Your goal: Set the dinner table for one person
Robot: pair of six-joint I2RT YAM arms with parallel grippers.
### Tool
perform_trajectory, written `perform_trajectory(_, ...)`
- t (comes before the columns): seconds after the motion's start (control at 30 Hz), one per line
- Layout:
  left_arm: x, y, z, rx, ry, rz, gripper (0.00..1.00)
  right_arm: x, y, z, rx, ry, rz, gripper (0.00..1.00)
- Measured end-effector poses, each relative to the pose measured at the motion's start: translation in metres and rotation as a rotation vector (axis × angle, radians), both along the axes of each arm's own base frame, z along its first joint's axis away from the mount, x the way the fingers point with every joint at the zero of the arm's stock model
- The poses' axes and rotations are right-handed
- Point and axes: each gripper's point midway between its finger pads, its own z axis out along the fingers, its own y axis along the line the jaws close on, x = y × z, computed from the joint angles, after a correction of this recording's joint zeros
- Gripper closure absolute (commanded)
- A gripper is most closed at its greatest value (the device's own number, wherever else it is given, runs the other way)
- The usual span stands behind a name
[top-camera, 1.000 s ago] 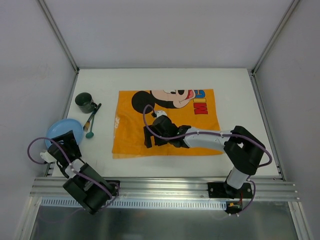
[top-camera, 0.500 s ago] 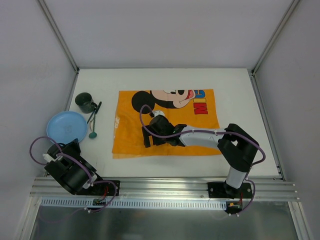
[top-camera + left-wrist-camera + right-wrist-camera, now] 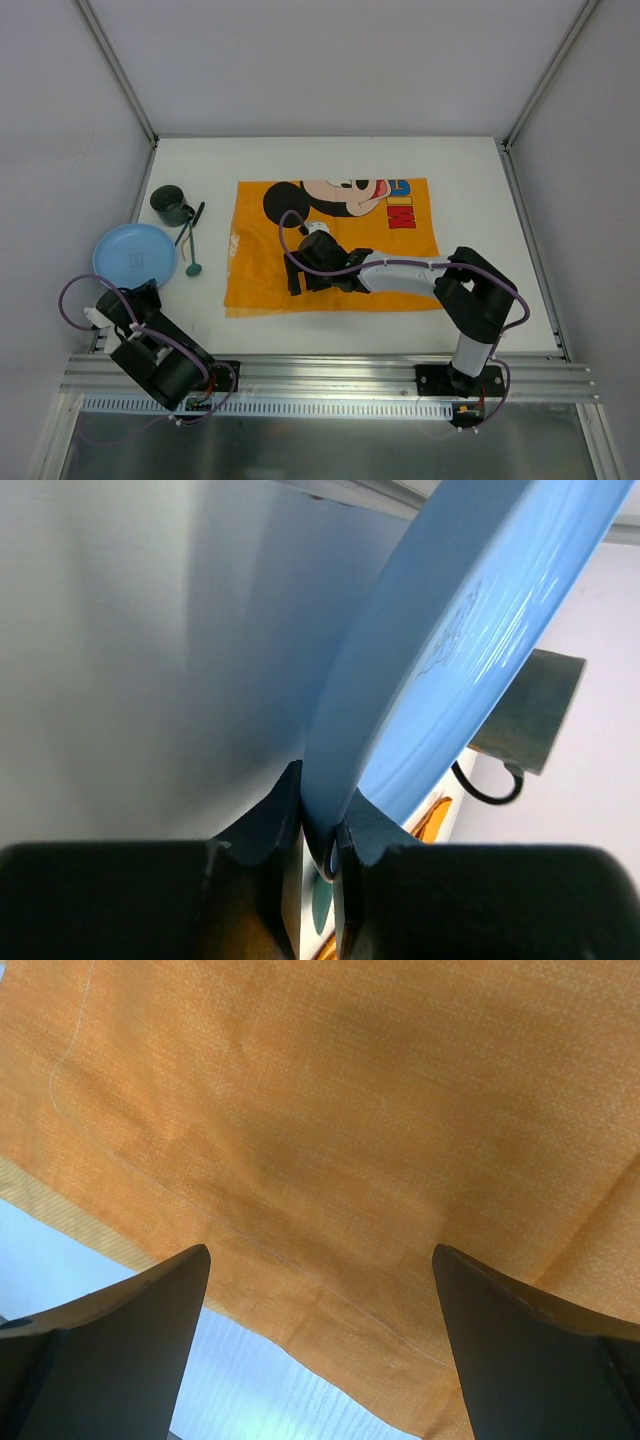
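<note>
Grey walls (image 3: pixel 330 60), aluminium corner posts (image 3: pixel 117 70)

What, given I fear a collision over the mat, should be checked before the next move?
1. The left gripper shut on the plate rim: ok.
2. The right gripper open and empty: ok.
3. The mat spread out on the table: ok.
4. Room on the mat for the plate: not ok, the right gripper hovers close over its left part.
5. The spoon apart from the plate rim: ok, there is a gap between them.
6. The cup upright, off to the side: ok.
</note>
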Motion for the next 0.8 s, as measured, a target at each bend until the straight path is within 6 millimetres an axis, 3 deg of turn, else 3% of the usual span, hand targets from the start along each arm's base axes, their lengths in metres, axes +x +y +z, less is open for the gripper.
perform_trajectory(0.23,0.001,0.002,0.046,0.183,-0.073,0.013,1.00,-0.001,0.002,0.000,0.002,-0.001,0.005,0.01)
perform_trajectory(0.4,0.008,-0.016,0.041,0.130,-0.076,-0.045,1.00,-0.005,0.003,-0.001,0.000,0.000,0.013,0.01)
perform_trajectory(0.53,0.016,-0.043,0.033,0.079,-0.055,-0.144,1.00,-0.007,0.005,-0.001,0.001,-0.002,0.020,0.01)
perform_trajectory(0.6,0.028,-0.067,0.037,0.082,-0.037,-0.263,1.00,-0.006,0.006,0.000,0.003,-0.010,0.018,0.01)
perform_trajectory(0.8,0.069,-0.122,0.091,0.180,-0.080,-0.587,1.00,0.000,-0.004,0.007,-0.005,-0.059,-0.010,0.00)
